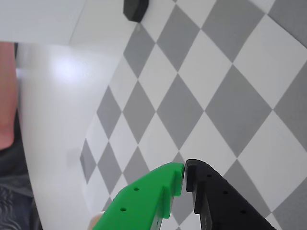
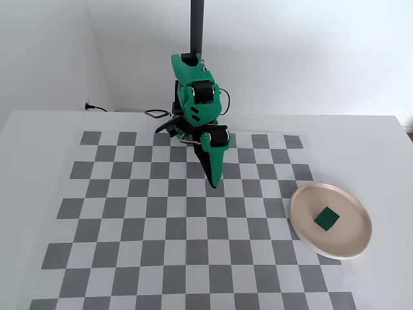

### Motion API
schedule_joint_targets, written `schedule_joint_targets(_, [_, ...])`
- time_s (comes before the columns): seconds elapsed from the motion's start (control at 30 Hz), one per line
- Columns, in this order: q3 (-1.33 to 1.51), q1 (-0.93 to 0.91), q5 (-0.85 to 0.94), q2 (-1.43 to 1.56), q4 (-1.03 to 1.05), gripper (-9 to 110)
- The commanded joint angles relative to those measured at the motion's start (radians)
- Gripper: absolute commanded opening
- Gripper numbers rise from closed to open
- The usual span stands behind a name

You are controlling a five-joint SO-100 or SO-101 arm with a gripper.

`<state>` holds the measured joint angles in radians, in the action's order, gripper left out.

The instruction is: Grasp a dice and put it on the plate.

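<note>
Dice [image 2: 326, 218] lies flat on plate [image 2: 303, 223] near table's right edge. Gripper [image 2: 213, 183], jaws together, points down over checkerboard [image 2: 129, 219] toward the table's rear centre.

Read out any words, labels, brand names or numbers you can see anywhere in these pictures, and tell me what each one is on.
There are none: no readable text on the arm, gripper, dice, plate or checkered mat.
The dice shows no pips either.
</note>
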<state>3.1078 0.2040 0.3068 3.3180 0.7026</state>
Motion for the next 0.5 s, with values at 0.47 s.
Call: schedule_joint_targets(0.47, [-0.014, -0.176, -0.405, 0.017, 0.232, -4])
